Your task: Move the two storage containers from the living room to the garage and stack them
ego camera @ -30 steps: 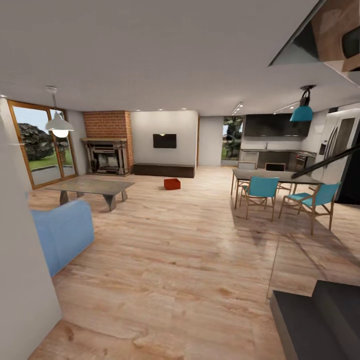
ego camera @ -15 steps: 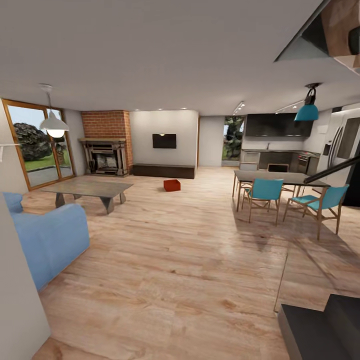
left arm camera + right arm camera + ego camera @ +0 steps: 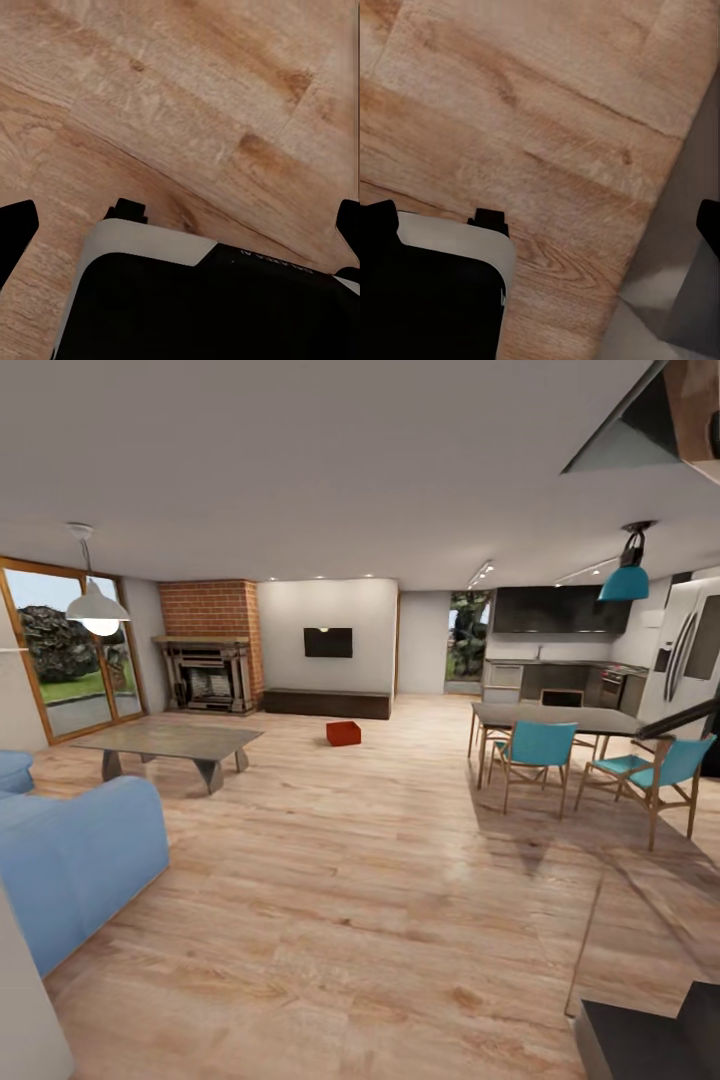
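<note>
I am in the living room, on its light wood plank floor (image 3: 360, 880). One orange-red storage container (image 3: 343, 733) sits on the planks far ahead, in front of the low dark bench under the wall TV (image 3: 329, 642). In the left wrist view my left gripper (image 3: 180, 225) is open over bare planks, its black fingertips (image 3: 15, 234) wide apart. My right gripper (image 3: 544, 225) in the right wrist view is open too, holding nothing. The garage is out of view.
A blue sofa (image 3: 70, 855) stands close at the left, with a coffee table (image 3: 172, 741) beyond it and a brick fireplace (image 3: 212, 645) behind. At the right are a dining table (image 3: 560, 718) with teal chairs (image 3: 533, 750). A dark step (image 3: 655, 1035) is at the lower right.
The whole view has shifted as the camera advanced into the room: the near left wall has slid mostly out of frame and more of the sofa shows. The container has not moved.
</note>
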Robot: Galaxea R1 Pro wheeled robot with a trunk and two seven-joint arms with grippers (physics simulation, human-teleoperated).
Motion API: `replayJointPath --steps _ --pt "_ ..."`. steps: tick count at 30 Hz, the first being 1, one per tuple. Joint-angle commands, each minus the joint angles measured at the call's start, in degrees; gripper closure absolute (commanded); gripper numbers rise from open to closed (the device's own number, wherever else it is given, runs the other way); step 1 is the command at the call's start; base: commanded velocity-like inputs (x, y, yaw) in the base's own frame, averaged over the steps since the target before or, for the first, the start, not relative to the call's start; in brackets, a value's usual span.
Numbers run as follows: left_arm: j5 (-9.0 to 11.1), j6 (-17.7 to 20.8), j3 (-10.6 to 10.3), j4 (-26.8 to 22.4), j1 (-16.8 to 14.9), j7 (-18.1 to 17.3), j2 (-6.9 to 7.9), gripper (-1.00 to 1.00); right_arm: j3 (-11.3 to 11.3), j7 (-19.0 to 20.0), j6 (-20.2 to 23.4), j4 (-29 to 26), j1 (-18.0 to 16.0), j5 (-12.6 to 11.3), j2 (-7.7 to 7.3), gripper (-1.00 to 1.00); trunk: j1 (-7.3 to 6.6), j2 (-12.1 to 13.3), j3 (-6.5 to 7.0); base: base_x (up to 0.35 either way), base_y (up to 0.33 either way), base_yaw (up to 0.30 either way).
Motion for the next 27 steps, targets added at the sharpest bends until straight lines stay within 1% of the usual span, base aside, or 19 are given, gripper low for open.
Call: replayJointPath --steps 1,27 --pt "0.3 -0.17 -0.09 0.06 -0.05 -0.05 0.0 -1.0 0.05 -0.26 -0.26 0.18 -0.08 0.38 0.0 -1.0 0.04 -0.06 -0.08 0.324 0.0 0.0" --pt "0.3 -0.17 -0.09 0.06 -0.05 -0.05 0.0 -1.0 0.05 -0.26 -0.89 0.18 -0.08 0.44 0.02 -1.0 0.04 -0.06 -0.08 0.324 0.0 0.0"
